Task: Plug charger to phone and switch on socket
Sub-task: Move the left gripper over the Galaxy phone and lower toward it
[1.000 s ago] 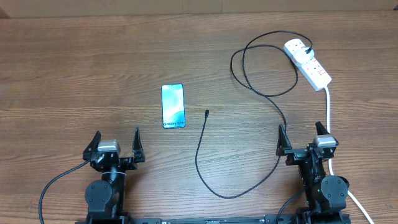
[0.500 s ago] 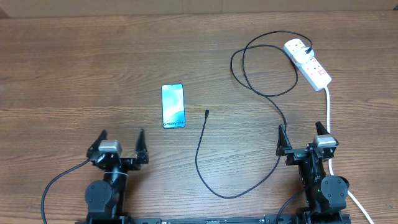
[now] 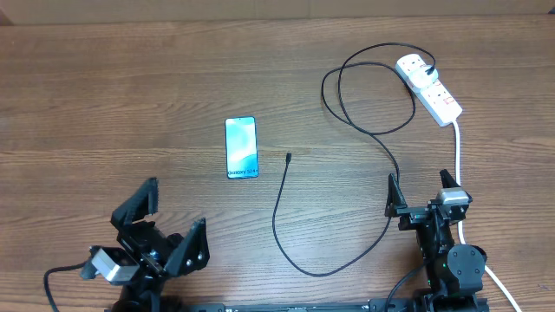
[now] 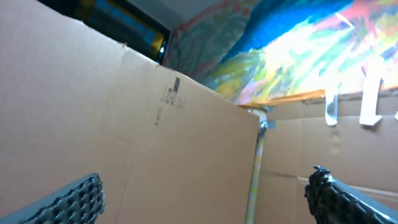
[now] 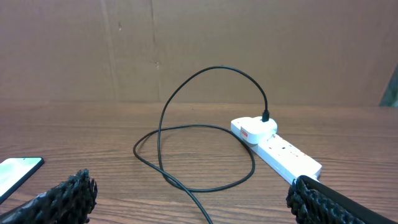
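Note:
The phone (image 3: 242,148) lies flat mid-table with its blue-teal screen up; its corner shows at the left edge of the right wrist view (image 5: 15,173). The charger, a thin black cable (image 3: 378,139), loops from its plug in the socket (image 3: 429,87) down to a free connector tip (image 3: 288,158) right of the phone. The socket is a white strip with red switches at the far right (image 5: 277,147). My left gripper (image 3: 173,221) is open and empty at the near left, tilted up. My right gripper (image 3: 422,190) is open and empty at the near right.
The socket's white cord (image 3: 458,152) runs down the right side past my right arm. A cardboard wall (image 5: 199,43) stands behind the table, and the left wrist view shows cardboard panels (image 4: 124,137) and a colourful mural above.
My left arm has swung back toward the near left edge and tilted its gripper upward. The right arm, phone, cable and socket have not moved.

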`<state>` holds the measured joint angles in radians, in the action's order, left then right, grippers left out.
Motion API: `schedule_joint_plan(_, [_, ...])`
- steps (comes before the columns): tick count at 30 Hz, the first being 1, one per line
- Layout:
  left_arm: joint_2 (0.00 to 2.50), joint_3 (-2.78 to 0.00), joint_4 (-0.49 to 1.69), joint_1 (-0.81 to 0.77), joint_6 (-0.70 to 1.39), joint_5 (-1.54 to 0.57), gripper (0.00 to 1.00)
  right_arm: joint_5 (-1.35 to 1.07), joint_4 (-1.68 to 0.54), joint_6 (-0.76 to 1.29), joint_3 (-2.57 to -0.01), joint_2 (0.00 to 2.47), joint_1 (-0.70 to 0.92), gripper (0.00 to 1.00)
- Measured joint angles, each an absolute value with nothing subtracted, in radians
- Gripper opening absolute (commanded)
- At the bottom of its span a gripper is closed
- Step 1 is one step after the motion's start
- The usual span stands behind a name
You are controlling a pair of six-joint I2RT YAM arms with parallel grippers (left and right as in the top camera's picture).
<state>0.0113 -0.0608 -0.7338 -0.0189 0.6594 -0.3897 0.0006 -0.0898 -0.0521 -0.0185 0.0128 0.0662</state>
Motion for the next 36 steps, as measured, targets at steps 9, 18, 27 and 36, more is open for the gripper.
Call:
schedule_joint_plan(9, [0.3, -0.728, 0.168, -0.019, 0.471, -0.364, 1.0, 0.001, -0.089, -0.052, -0.019, 0.013, 0.066, 1.0])
schedule_joint_plan(18, [0.916, -1.472, 0.878, -0.019, 0.224, -0.544, 1.0, 0.001, -0.09, -0.052, -0.019, 0.013, 0.066, 1.0])
schedule_joint_plan(27, [1.305, -1.77, 1.262, -0.168, 0.289, -0.386, 1.0, 0.001, -0.09, -0.052, -0.019, 0.013, 0.066, 1.0])
schedule_joint_plan(36, [1.642, -1.92, 1.456, -0.388, 0.484, 0.101, 1.0, 0.001, -0.089, -0.053, -0.019, 0.013, 0.066, 1.0])
